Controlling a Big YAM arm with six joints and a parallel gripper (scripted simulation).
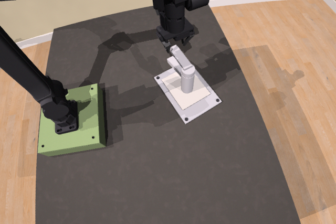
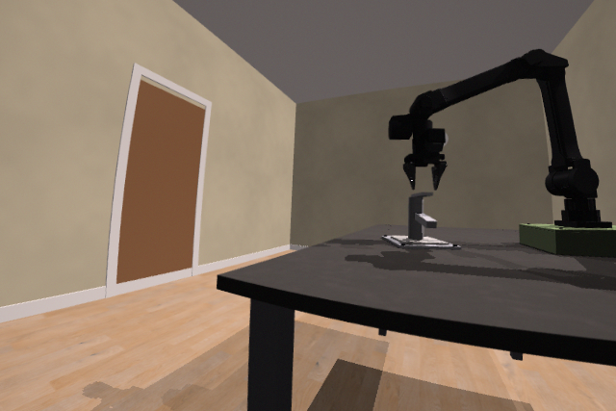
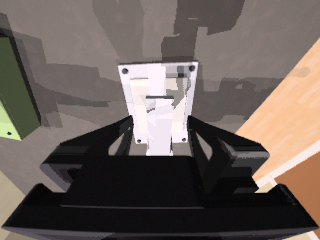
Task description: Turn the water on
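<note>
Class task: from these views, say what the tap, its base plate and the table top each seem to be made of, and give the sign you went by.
Tap: probably metal with a matte, brushed look; pale grey, soft shading, no sharp glints.
Base plate: likely light metal or painted sheet; flat, with dark screws at the corners.
Table top: dark charcoal, dull, faintly mottled; laminate or stone, hard to tell.
</note>
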